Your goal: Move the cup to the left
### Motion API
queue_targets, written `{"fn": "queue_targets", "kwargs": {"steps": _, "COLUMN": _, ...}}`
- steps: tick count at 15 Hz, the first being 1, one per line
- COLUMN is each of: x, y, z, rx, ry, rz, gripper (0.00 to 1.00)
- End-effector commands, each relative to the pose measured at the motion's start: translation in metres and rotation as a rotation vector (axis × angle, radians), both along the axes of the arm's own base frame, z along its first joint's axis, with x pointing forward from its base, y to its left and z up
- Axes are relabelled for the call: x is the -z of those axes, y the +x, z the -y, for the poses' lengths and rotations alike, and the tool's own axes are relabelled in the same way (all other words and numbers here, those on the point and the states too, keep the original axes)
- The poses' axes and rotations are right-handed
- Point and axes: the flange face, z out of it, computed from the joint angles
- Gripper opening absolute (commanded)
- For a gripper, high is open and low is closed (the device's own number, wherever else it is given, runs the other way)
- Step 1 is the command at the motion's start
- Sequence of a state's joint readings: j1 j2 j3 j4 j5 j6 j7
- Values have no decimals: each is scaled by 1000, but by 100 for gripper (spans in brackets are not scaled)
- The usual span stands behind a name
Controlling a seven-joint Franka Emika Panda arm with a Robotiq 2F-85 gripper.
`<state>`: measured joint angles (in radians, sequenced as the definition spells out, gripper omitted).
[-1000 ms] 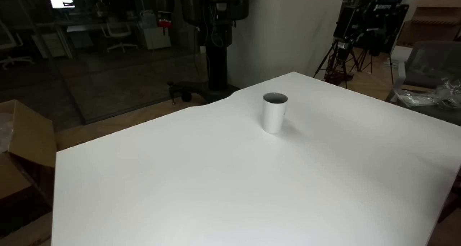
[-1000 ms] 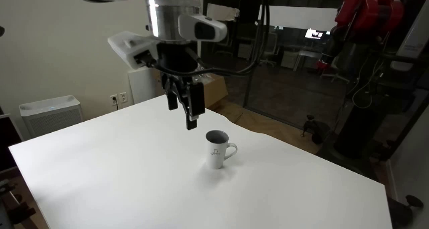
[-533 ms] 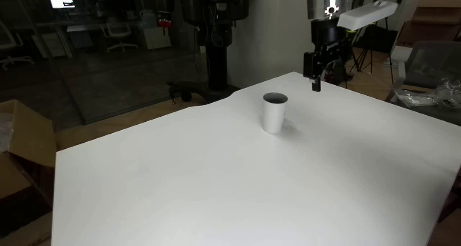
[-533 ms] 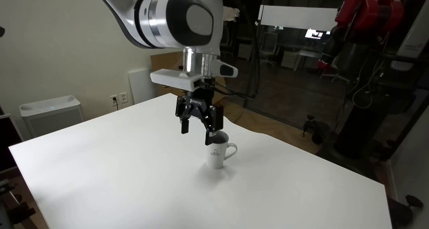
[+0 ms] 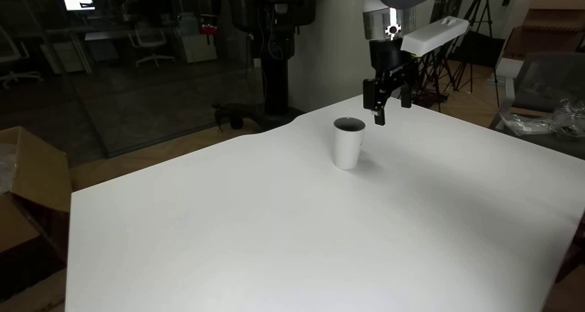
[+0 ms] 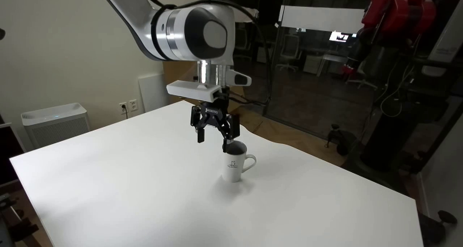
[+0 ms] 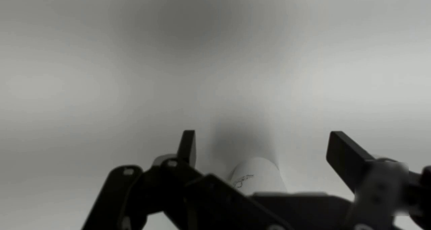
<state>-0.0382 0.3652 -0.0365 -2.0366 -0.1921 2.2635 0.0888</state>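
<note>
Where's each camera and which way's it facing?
An exterior view: higher than the table, angled down at the cup; gripper and some arm show.
An exterior view: likewise high, facing the handle and print; gripper and more arm show.
Wrist view: arm-mounted, facing the table; fingers show.
Both exterior views share cup, table, gripper.

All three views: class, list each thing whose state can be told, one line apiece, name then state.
White mug, upright on the white table, not gripped; contents cannot be told.
Robotiq gripper, open, holding nothing.
Cardboard box beside the table, open.
Monitor, lit.
Wall sockets, a plug in one, none in the other.
Air purifier, by its look, indicator light on.
</note>
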Motion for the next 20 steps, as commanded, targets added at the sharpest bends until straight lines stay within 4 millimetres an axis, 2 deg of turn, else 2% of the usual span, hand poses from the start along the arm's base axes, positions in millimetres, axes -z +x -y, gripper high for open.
{"fn": "queue_targets", "kwargs": {"steps": 1, "x": -1, "y": 24, "z": -9, "rx": -18, "ry": 12, "rz": 162, "gripper": 100}}
{"fn": "queue_targets", "kwargs": {"steps": 4, "x": 12, "y": 43, "z": -18, "rx": -16, "ry": 104, "rz": 224, "gripper": 100}}
{"fn": "queue_targets", "kwargs": {"steps": 5, "x": 5, "y": 27, "z": -14, "rx": -17, "ry": 64, "rz": 202, "gripper": 100}}
{"fn": "queue_targets", "kwargs": {"steps": 8, "x": 16, "y": 35, "z": -20, "rx": -19, "ry": 92, "rz": 210, "gripper": 100}}
{"fn": "queue_targets", "kwargs": {"steps": 11, "x": 19, "y": 41, "z": -18, "rx": -55, "ry": 122, "rz": 206, "gripper": 100}}
{"fn": "queue_targets", "kwargs": {"steps": 15, "x": 33, "y": 54, "z": -3, "rx": -119, "ry": 263, "rz": 120, "gripper": 100}}
{"fn": "queue_targets", "kwargs": {"steps": 20, "x": 50, "y": 72, "z": 33, "rx": -124, "ry": 230, "rz": 44, "gripper": 100}}
